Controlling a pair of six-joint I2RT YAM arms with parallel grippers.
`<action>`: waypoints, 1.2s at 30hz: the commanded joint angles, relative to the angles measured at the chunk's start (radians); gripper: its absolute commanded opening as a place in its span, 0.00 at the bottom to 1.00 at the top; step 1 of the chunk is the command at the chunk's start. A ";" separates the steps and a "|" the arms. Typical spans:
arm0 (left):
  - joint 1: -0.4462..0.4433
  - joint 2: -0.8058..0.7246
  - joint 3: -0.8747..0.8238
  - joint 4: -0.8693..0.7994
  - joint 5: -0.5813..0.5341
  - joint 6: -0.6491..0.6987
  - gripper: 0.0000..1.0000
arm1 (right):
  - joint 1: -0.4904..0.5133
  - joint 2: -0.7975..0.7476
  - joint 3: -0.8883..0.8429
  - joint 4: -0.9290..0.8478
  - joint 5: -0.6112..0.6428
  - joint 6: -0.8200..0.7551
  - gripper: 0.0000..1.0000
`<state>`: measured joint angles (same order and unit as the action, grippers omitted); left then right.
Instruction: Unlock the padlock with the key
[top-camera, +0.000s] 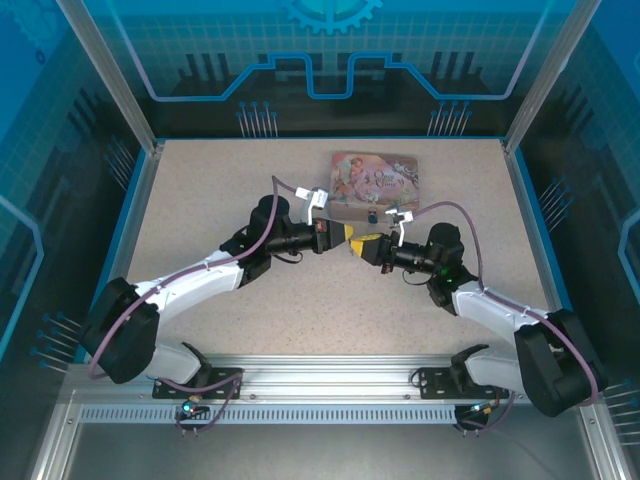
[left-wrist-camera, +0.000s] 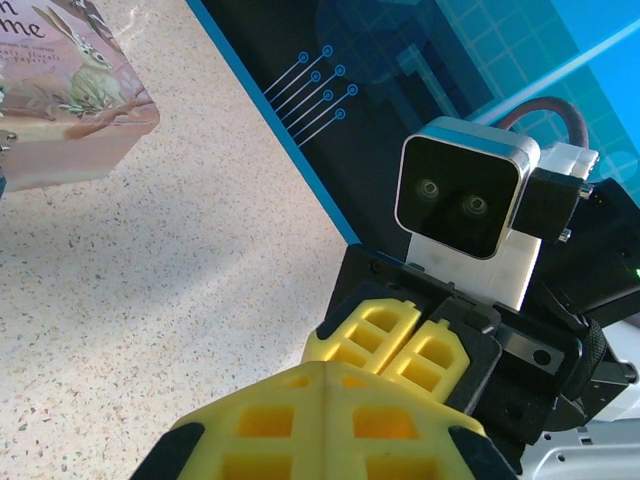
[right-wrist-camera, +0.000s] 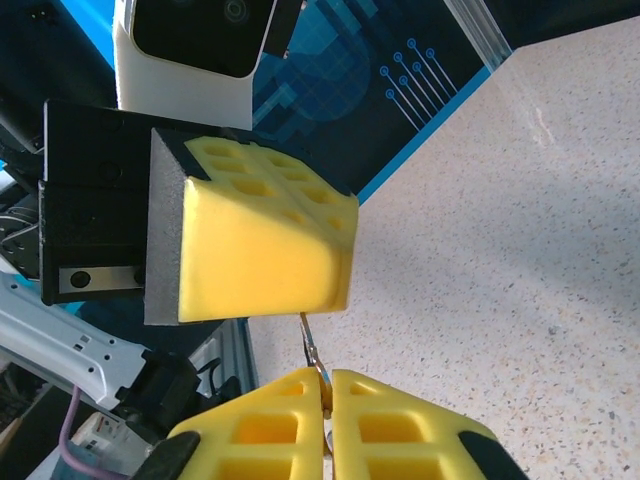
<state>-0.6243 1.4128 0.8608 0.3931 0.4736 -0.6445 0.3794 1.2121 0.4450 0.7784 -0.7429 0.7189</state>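
Observed right gripper (right-wrist-camera: 328, 385) pinched fully closed on the key (right-wrist-camera: 311, 342), with the thin shaft poking out toward left gripper (left-wrist-camera: 322, 372). Noted left gripper also closed, finger against finger, tips just beside the right's. Found the padlock (top-camera: 372, 215) farther out hanging on the front clasp of the pink tin (top-camera: 375, 178).

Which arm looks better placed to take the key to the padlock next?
Right, most likely. The right gripper is shut on the key, its shaft poking out between the fingers toward the shut left gripper. The padlock hangs on the tin's front clasp, near both gripper tips.
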 joint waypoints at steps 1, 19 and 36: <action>-0.002 -0.004 -0.021 -0.002 -0.003 0.025 0.00 | 0.007 -0.001 0.014 0.008 -0.015 -0.010 0.00; 0.079 -0.064 0.042 -0.221 -0.138 0.117 0.60 | -0.039 -0.150 0.018 -0.477 0.225 -0.167 0.00; 0.191 0.506 0.569 -0.579 -0.405 0.329 0.99 | -0.159 -0.342 -0.033 -0.789 0.399 -0.191 0.00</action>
<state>-0.4374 1.8370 1.3270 -0.1173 0.1078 -0.3656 0.2390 0.8955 0.4297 0.0551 -0.3641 0.5514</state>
